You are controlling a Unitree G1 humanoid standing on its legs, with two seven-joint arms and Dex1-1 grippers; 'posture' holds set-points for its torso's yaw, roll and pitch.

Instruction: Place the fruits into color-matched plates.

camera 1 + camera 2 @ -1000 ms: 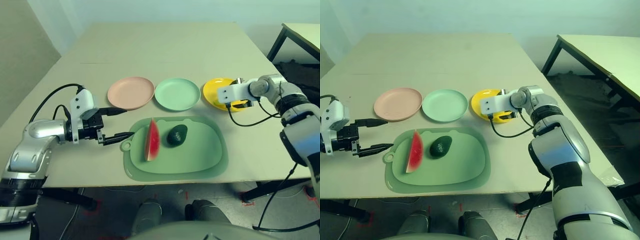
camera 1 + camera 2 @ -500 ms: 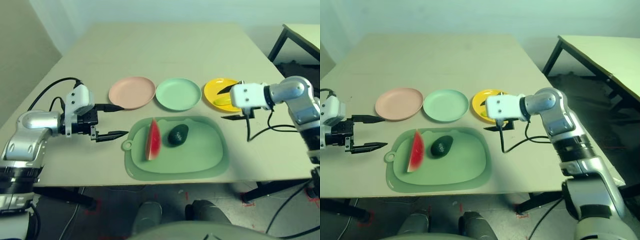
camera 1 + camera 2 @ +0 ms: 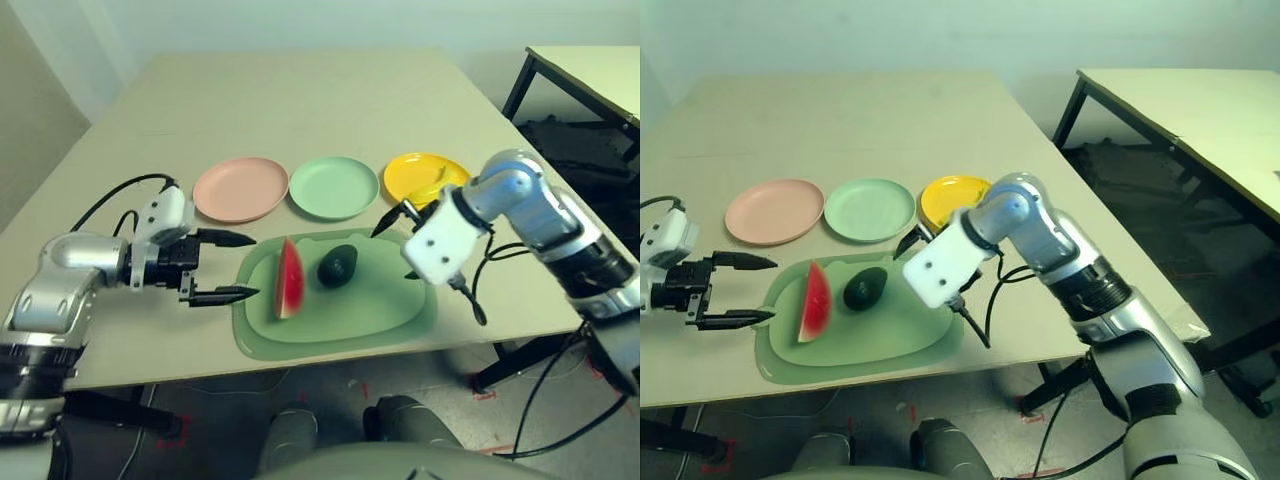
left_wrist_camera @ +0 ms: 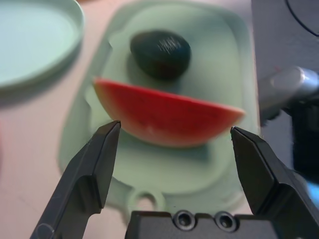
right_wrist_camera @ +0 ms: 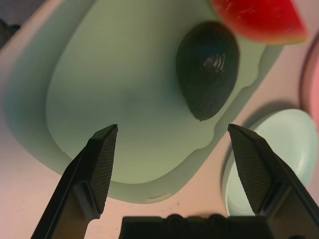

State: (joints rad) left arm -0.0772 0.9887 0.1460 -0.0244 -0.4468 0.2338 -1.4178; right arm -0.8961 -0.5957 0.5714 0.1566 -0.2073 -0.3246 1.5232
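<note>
One beige worktop (image 3: 300, 110) carries everything. On it lies one large green mat (image 3: 400, 305) with a small tab at its corner. Three round shallow plates stand in a row beyond the mat: a pale pink plate (image 3: 240, 188), a mint green plate (image 3: 334, 186) and a bright yellow plate (image 3: 412, 175). A curved yellow banana (image 3: 437, 176) lies in the yellow plate. Two fruits rest on the mat, near each other but apart: a red watermelon wedge (image 3: 289, 277) with a green rind, standing on its rind edge, and a dark green, egg-shaped avocado (image 3: 338, 266).

The left gripper (image 3: 231, 266) has its fingers (image 4: 94, 164) spread wide and empty; the wedge lies just past their tips, spanning the gap between them, with the avocado farther on. The right gripper (image 5: 172, 149) also has its fingers (image 5: 102, 159) spread wide and empty, hanging over the mat; the avocado lies beyond the fingertips, nearer one finger, and the wedge farther still.
</note>
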